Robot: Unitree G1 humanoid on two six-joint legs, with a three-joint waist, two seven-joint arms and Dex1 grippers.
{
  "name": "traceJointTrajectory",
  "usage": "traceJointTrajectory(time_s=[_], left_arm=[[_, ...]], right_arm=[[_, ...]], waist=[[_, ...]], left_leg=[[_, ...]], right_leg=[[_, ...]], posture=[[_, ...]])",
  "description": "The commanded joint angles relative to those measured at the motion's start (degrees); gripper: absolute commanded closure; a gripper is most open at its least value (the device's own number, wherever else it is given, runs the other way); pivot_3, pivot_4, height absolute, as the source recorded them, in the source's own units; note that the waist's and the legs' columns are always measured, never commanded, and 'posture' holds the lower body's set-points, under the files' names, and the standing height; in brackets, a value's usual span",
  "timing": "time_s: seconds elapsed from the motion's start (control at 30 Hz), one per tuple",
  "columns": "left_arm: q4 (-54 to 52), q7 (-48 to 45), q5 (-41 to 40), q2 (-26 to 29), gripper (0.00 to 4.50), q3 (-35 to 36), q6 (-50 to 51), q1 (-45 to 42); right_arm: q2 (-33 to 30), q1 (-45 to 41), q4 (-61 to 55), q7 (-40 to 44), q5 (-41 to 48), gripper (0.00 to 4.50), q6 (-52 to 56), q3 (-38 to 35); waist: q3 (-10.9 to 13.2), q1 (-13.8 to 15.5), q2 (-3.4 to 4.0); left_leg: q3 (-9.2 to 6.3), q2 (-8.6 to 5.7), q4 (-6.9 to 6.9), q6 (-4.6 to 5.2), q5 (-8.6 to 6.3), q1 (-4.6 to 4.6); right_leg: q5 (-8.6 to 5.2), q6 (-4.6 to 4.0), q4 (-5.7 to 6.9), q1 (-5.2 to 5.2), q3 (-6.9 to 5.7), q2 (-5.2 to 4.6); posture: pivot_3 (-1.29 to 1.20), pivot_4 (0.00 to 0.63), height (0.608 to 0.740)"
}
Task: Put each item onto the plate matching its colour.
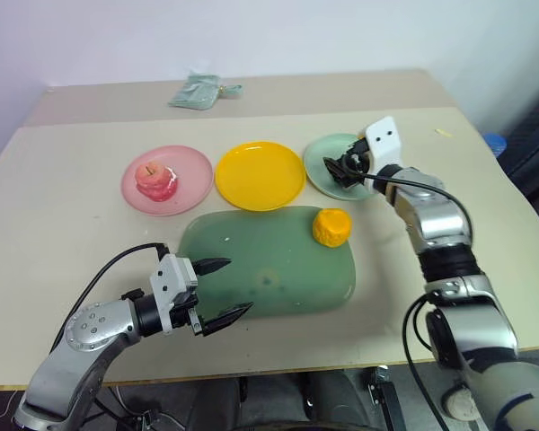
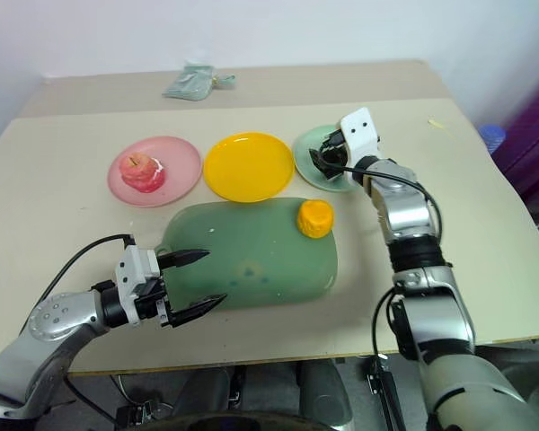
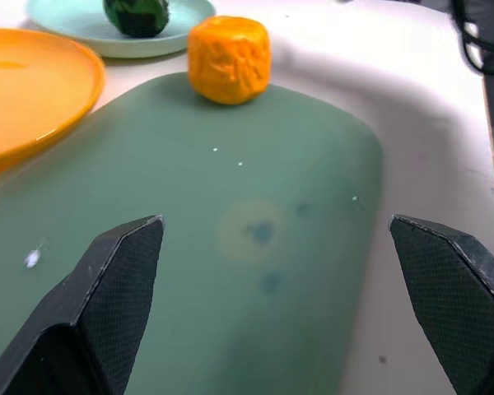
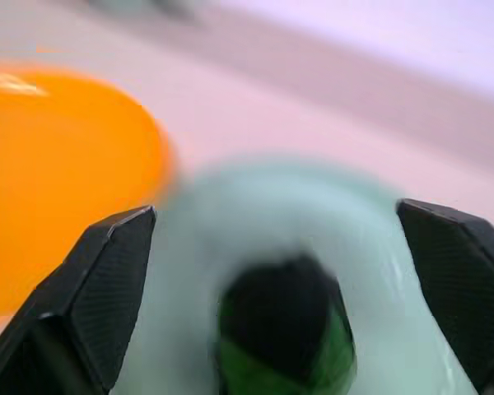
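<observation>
- The orange-yellow lump (image 1: pixel 331 226) sits on the green board (image 1: pixel 269 265), at the corner nearest the mint plate. It is the only item not yet on its plate.
- It looks light and stiff, with a wrinkled skin that should grip well; taking it across its middle seems safest.
- The apple (image 1: pixel 154 178) rests on the pink plate (image 1: pixel 190 171), and the dark green ball (image 3: pixel 137 15) on the mint plate (image 3: pixel 181 18).
- The left pincer (image 1: pixel 217 292), spread wide, reaches level over the board's near edge, pointing towards the lump.
- The right pincer (image 4: pixel 276 271), spread and holding nothing, hovers over the ball.
</observation>
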Motion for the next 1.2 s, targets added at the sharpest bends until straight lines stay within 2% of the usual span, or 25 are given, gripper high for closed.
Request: traceJointTrajectory(time_s=[0.03,0.1,0.2,0.33,0.37,0.43,0.47,0.5,0.67,0.77,0.87,0.9,0.97,1.0,1.1,1.2], left_arm=[[-0.4,-0.6,-0.2,0.2,0.00,1.1,-1.6,-0.3],[0.2,-0.9,-0.2,0.4,0.00,1.0,-1.6,-1.2],[0.9,-1.2,-0.2,0.5,0.00,0.8,-1.5,-2.5],[1.5,-1.3,-0.3,0.4,0.00,0.7,-1.0,-4.0],[1.5,-1.2,-0.3,0.4,0.00,1.0,-1.0,-3.9],[1.4,-0.8,-0.5,0.5,0.00,1.9,-1.0,-3.6],[1.4,-0.4,-0.5,0.4,0.00,2.4,-0.9,-3.4],[1.4,0.7,-0.7,0.0,0.00,3.7,-0.8,-3.1],[4.1,11.9,-0.7,-4.5,0.00,12.0,1.6,-4.0],[7.6,17.4,3.6,-5.4,0.00,13.8,1.7,-5.0],[7.6,19.6,4.7,-6.4,0.00,13.5,1.5,-5.7],[6.8,20.2,4.8,-6.7,0.00,13.2,1.8,-5.8],[4.3,21.5,4.1,-7.5,0.00,13.1,3.2,-5.7],[3.0,22.4,3.5,-8.0,0.00,13.2,4.1,-5.7],[-0.6,24.7,2.5,-9.3,0.00,13.7,6.6,-5.4],[-3.8,25.9,1.3,-9.4,0.00,14.8,8.9,-4.5]], right_arm=[[-4.3,7.6,-14.6,10.8,9.5,0.03,6.2,-1.7],[-6.1,11.4,-18.0,12.7,10.2,0.03,8.6,-0.6],[-7.4,14.0,-18.3,12.5,6.8,0.03,9.6,2.7],[-5.6,13.6,-15.4,9.9,2.7,0.03,9.1,5.7],[-4.6,12.9,-15.4,9.0,2.8,0.54,9.2,5.4],[-2.9,11.6,-15.9,7.7,2.9,1.28,9.5,5.0],[-2.2,11.0,-15.9,7.1,2.5,1.60,9.2,5.1],[-1.0,9.9,-16.0,6.2,2.0,1.61,9.0,5.5],[10.3,-0.8,-8.3,-3.6,-2.1,1.61,11.8,8.0],[18.2,-8.8,4.4,-10.0,-6.0,1.61,9.6,9.2],[23.1,-14.7,16.7,-13.4,-7.4,1.61,4.7,8.1],[23.8,-16.1,20.1,-13.8,-7.6,1.61,2.6,7.5],[24.8,-18.0,24.6,-15.1,-6.7,0.57,-0.1,5.2],[24.6,-18.3,25.1,-15.1,-6.5,0.22,-1.4,4.6],[22.2,-16.2,21.0,-12.1,-6.0,0.10,-4.1,3.7],[16.0,-10.4,11.0,-3.7,-4.4,0.10,-8.1,3.2]], waist=[[0.0,0.1,0.00],[0.0,-0.1,0.01],[0.0,-0.5,0.02],[0.0,-0.4,0.02],[0.0,-0.4,0.02],[0.0,-0.4,0.02],[0.0,-0.4,0.02],[0.0,-0.4,0.02],[0.0,-0.7,0.03],[0.0,-0.7,0.03],[0.0,-0.2,0.02],[0.0,-0.1,0.02],[0.0,0.0,0.02],[0.0,0.0,0.01],[0.0,-0.3,0.02],[0.0,-0.2,0.02]], left_leg=[[-0.01,-0.01,0.02,0.00,0.00,0.00],[-0.01,0.00,0.06,0.00,0.00,0.06],[0.03,0.02,0.09,0.00,0.00,0.14],[0.03,0.02,0.08,0.00,0.00,0.15],[0.03,0.02,0.08,0.00,0.00,0.13],[0.03,0.03,0.08,0.00,0.00,0.11],[0.03,0.03,0.08,0.00,0.00,0.10],[0.02,0.04,0.08,0.00,0.00,0.10],[-0.02,0.07,0.08,-0.02,0.01,0.10],[-0.03,0.02,0.07,-0.09,0.05,0.09],[-0.03,-0.02,0.05,-0.10,0.05,0.03],[-0.03,-0.06,0.05,-0.10,0.05,-0.01],[-0.03,-0.16,0.05,-0.10,0.06,-0.04],[-0.02,-0.20,0.05,-0.10,0.05,-0.05],[-0.01,-0.25,0.06,-0.10,0.05,-0.05],[-0.04,-0.18,0.03,-0.09,0.05,-0.05]], right_leg=[[0.00,0.00,0.00,0.02,0.00,-0.02],[0.00,0.00,0.01,0.10,-0.01,-0.03],[0.00,-0.01,0.09,0.13,0.00,0.03],[-0.01,-0.02,0.09,0.10,0.01,0.11],[0.00,-0.02,0.07,0.10,0.01,0.10],[0.00,-0.01,0.07,0.08,0.02,0.08],[0.00,-0.01,0.08,0.06,0.03,0.08],[0.00,-0.01,0.08,0.06,0.03,0.08],[0.00,-0.02,0.12,0.01,0.02,0.10],[0.01,-0.02,0.18,-0.05,0.01,0.12],[0.01,-0.02,0.16,-0.10,0.00,0.05],[0.01,-0.02,0.14,-0.11,0.00,-0.01],[0.01,-0.01,0.12,-0.10,-0.01,-0.14],[0.02,-0.01,0.10,-0.10,-0.01,-0.20],[0.02,0.00,0.11,-0.10,-0.01,-0.26],[0.02,0.01,0.12,-0.12,-0.05,-0.20]], posture=[[0.00,0.150,0.740],[0.00,0.150,0.740],[0.00,0.150,0.740],[0.00,0.150,0.740],[0.00,0.150,0.740],[0.00,0.150,0.740],[0.00,0.150,0.740],[0.00,0.150,0.740],[0.00,0.150,0.740],[0.00,0.150,0.740],[0.00,0.150,0.740],[0.00,0.150,0.740],[0.00,0.150,0.740],[0.00,0.150,0.740],[0.00,0.150,0.740],[0.00,0.150,0.740]])
